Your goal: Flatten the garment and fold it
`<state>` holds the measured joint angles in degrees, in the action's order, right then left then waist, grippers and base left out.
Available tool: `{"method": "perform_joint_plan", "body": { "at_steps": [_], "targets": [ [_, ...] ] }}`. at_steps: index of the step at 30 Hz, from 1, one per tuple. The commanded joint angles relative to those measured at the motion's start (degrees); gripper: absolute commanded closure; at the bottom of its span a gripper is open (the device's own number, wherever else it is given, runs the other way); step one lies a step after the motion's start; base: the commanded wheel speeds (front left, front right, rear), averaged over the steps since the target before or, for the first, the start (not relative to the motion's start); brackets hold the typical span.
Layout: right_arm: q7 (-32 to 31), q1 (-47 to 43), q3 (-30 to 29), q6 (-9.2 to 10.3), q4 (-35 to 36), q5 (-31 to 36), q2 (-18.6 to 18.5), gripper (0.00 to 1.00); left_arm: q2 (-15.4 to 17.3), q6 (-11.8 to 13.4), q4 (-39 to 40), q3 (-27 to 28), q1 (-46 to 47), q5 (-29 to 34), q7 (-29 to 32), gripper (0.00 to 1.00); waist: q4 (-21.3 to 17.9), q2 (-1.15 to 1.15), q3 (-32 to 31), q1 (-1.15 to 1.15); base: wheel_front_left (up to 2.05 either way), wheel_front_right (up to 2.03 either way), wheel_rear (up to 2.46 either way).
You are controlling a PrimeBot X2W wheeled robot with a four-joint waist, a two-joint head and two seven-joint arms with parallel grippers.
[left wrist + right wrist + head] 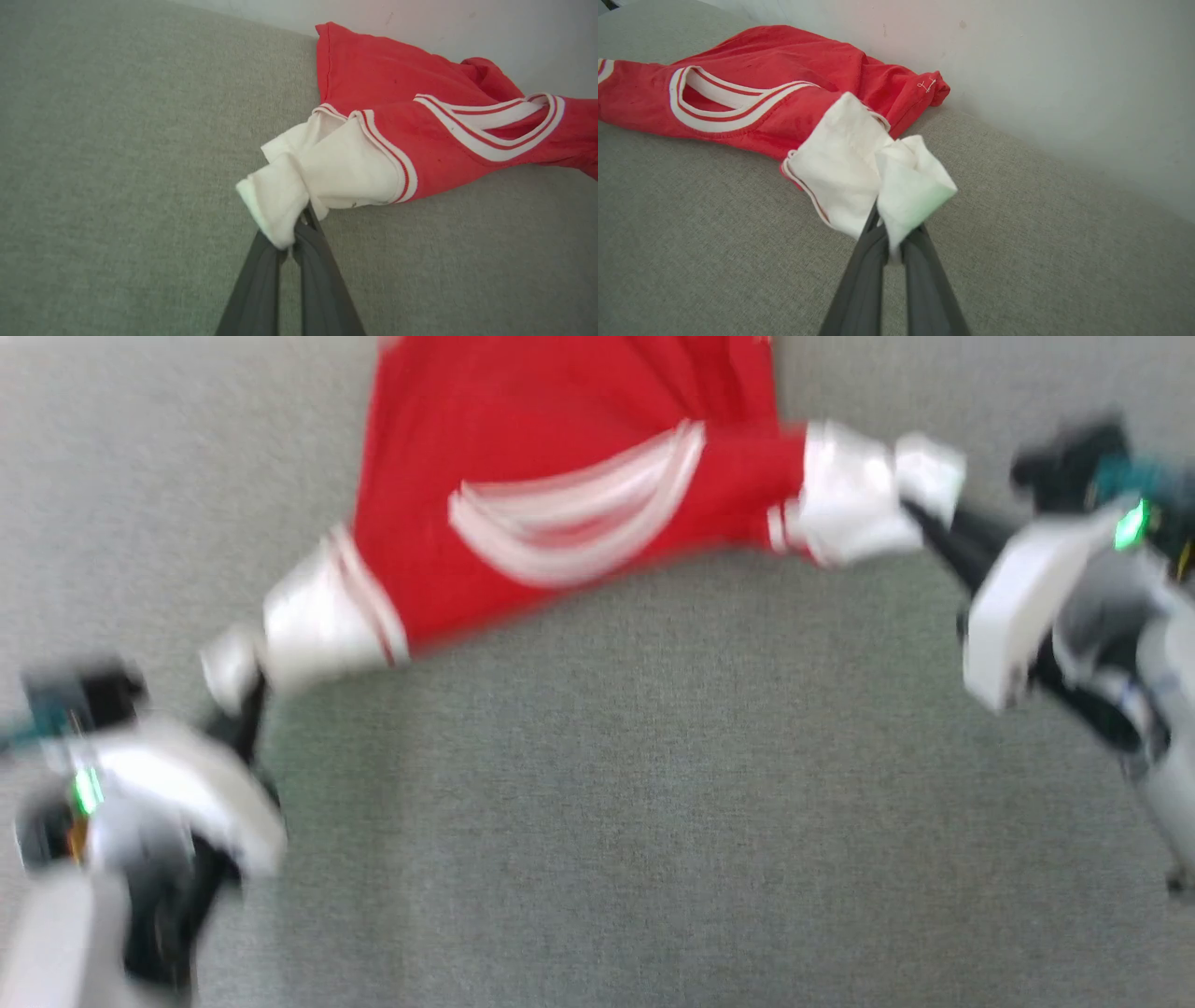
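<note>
Head view, motion-blurred: left gripper [245, 705] and right gripper [924, 523] each pinch a sleeve end of the red jersey [560, 457]; seemingly shallow bites may slip under tension.

red jersey [560, 457], white sleeves, bunched

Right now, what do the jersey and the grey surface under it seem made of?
The jersey: probably soft knit cloth, matte; it creases and bunches, with stitched hems. The grey surface: apparently a woven textile, matte, with fine heathered grain; I cannot tell the fibre.
</note>
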<state>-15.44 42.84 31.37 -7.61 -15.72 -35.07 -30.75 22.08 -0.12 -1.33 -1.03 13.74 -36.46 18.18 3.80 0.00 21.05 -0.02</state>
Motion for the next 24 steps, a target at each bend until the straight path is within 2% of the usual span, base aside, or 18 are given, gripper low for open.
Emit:
{"method": "perform_joint_plan", "body": {
  "at_steps": [1,6,11,17,21,24],
  "targets": [
    [0.04,-1.57,-0.59,0.12,0.69,0.41,-0.77,1.00,0.24,0.54,1.03,0.02,-2.12,-0.50,0.63,1.00,0.31,0.00,-4.83,0.02,0.00,0.00,0.00],
    [-1.17,-14.03,-3.83,0.12,4.10,3.64,-0.85,1.00,-1.28,3.23,6.64,-0.18,-17.14,-3.72,5.75,1.00,0.17,0.00,-8.31,0.02,0.00,0.00,0.00],
    [-4.32,-24.39,-6.73,0.12,6.54,6.95,0.57,1.00,-2.60,5.96,8.56,-1.14,-25.56,-4.58,8.76,1.00,-0.11,0.00,-10.90,0.02,0.00,0.00,0.00],
    [-10.49,-35.21,-13.29,0.12,9.22,11.26,3.77,1.00,-3.22,8.29,8.39,-1.52,-29.77,-3.62,8.99,1.00,-0.22,0.00,-12.74,0.02,0.00,0.00,0.00],
    [-15.03,-42.28,-18.56,0.12,10.67,13.30,7.24,1.00,-3.49,8.84,7.46,-1.93,-30.21,-2.22,7.42,1.00,-0.19,0.00,-13.36,0.02,0.00,0.00,0.00],
    [-15.73,-45.85,-21.39,0.12,11.51,14.48,10.30,1.00,-4.14,8.79,6.58,-2.12,-29.59,-1.17,4.86,1.00,-0.33,0.00,-13.50,0.02,0.00,0.00,0.00]
  ]
}}
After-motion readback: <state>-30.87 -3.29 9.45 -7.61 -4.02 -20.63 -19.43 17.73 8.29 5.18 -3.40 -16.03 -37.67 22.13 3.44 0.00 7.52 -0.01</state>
